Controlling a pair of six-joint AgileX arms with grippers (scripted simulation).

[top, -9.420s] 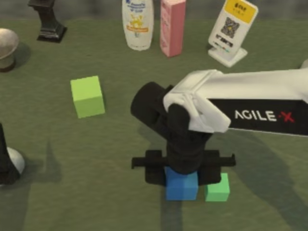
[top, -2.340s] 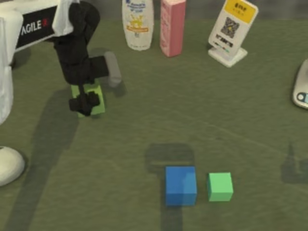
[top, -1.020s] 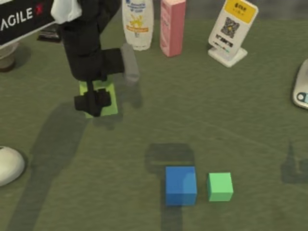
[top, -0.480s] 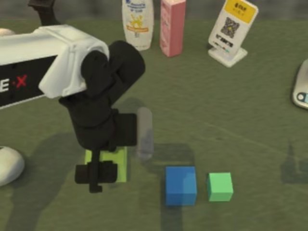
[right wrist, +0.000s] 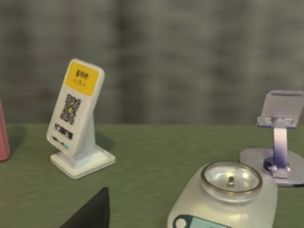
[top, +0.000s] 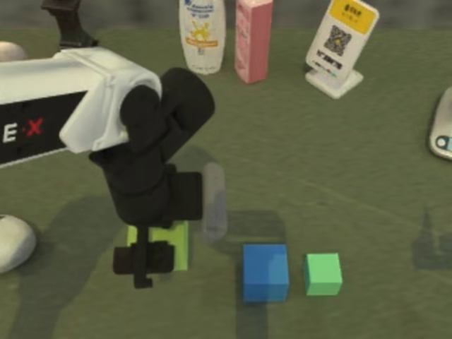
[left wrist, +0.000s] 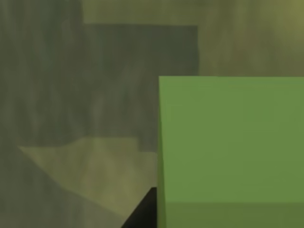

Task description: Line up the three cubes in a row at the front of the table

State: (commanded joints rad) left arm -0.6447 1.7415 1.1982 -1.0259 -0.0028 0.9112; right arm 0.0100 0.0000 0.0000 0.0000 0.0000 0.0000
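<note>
Gripping the large lime yellow-green matte cube (top: 173,245), the left gripper (top: 145,258) is clamped on it, left of the medium blue matte cube (top: 265,272) | small mint-green matte cube (top: 323,274) just right of the blue one | dark olive-green felt table (top: 339,162) | right gripper out of sight.

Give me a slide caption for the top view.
Left gripper carries lime cube toward blue cube and mint cube at table front.
</note>
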